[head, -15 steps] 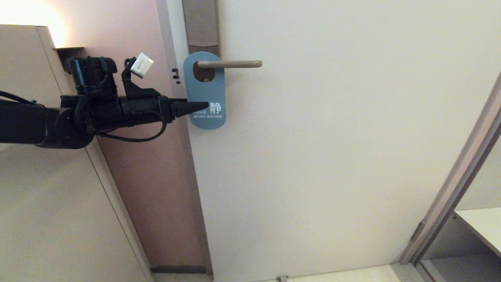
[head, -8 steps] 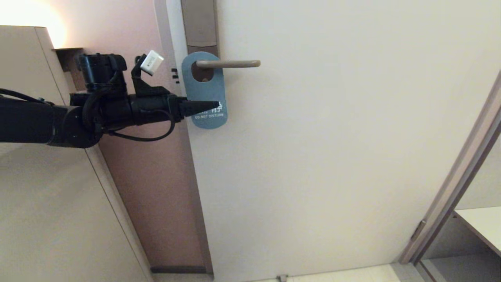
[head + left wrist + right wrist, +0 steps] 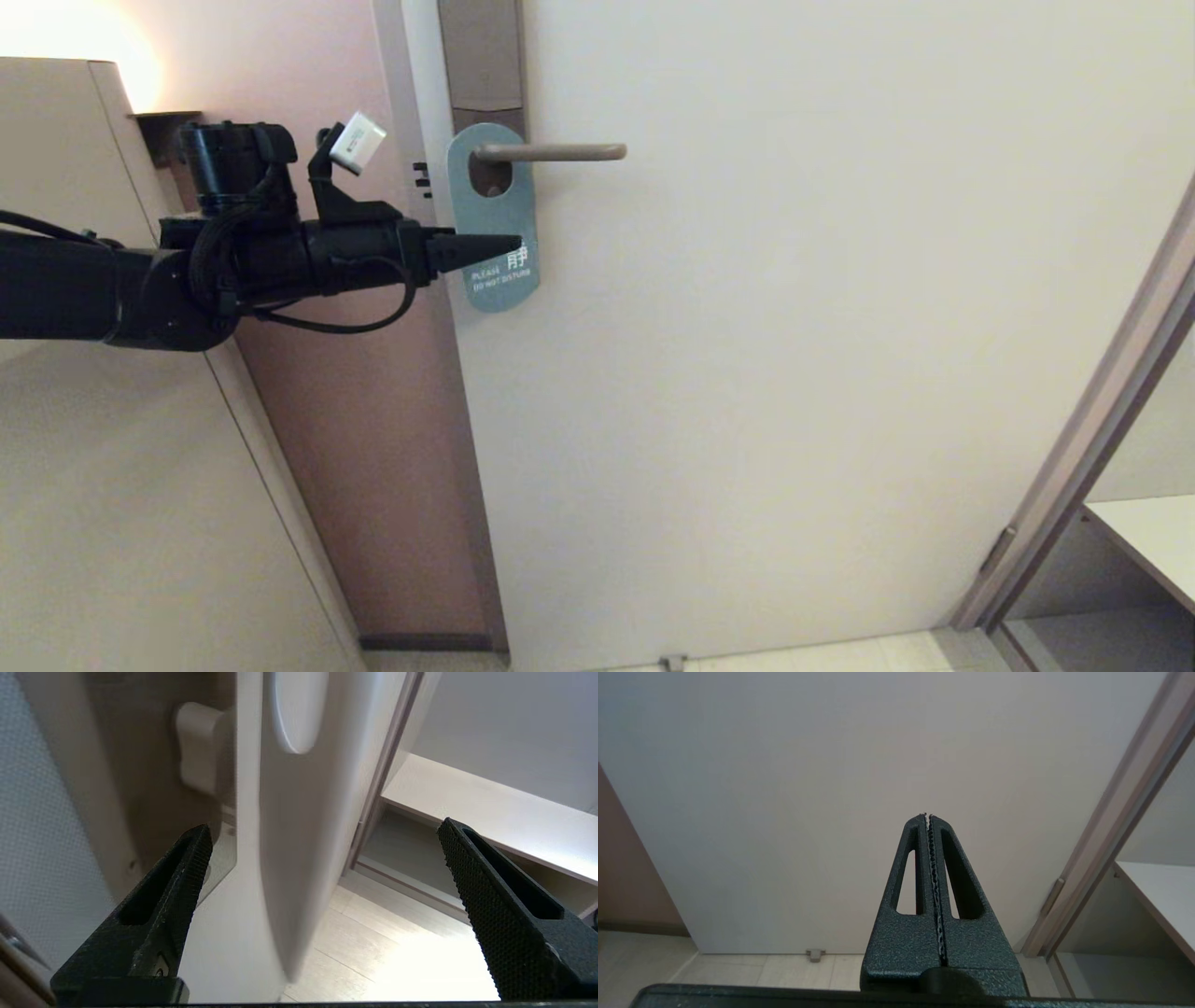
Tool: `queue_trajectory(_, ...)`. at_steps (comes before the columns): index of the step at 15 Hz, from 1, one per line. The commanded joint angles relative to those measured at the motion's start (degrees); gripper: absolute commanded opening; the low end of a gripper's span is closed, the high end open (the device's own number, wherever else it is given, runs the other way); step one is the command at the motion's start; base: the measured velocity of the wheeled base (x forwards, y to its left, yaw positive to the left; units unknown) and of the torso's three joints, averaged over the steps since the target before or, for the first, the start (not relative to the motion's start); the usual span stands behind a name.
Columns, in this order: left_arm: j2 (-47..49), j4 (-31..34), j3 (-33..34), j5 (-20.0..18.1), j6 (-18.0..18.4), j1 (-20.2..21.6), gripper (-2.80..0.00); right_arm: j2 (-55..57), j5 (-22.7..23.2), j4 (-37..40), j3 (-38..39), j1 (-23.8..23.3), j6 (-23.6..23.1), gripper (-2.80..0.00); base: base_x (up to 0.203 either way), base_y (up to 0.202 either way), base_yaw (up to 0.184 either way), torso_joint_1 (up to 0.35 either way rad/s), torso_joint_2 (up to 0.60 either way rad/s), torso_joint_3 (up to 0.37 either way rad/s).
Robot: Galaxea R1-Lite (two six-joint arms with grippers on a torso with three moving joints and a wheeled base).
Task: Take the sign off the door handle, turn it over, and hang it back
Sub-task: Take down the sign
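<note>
Reaching in from the left, we hold our left gripper (image 3: 509, 247) at the lower half of the sign (image 3: 495, 219), fingers (image 3: 182, 877) spread wide so one can pass on each side of the card. The sign hangs blue face out on the handle (image 3: 551, 151), so gripping low should leave its hole free to slide off. Our right gripper (image 3: 928, 816) waits pressed together, facing the door (image 3: 794, 327).

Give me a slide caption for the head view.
Left gripper, jaws open, reaches across the blue oblong door-hanger sign hanging on the slim beige-bronze lever door handle.
</note>
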Motion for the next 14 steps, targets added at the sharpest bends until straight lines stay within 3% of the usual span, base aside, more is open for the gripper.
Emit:
queue_trajectory(1, -0.25, -0.15, -0.05, -0.25, -0.09, -0.21, 0.0, 0.07, 0.05, -0.01, 0.0, 0.02, -0.02, -2.8, 0.0, 0.0, 0.0, 0.0, 0.0, 0.0)
queue_trajectory(14, -1.21, -0.15, -0.84, 2.21, 0.09, -3.11, 0.0, 0.07, 0.05, -0.01, 0.0, 0.02, -0.02, -2.8, 0.0, 0.0, 0.0, 0.0, 0.0, 0.0)
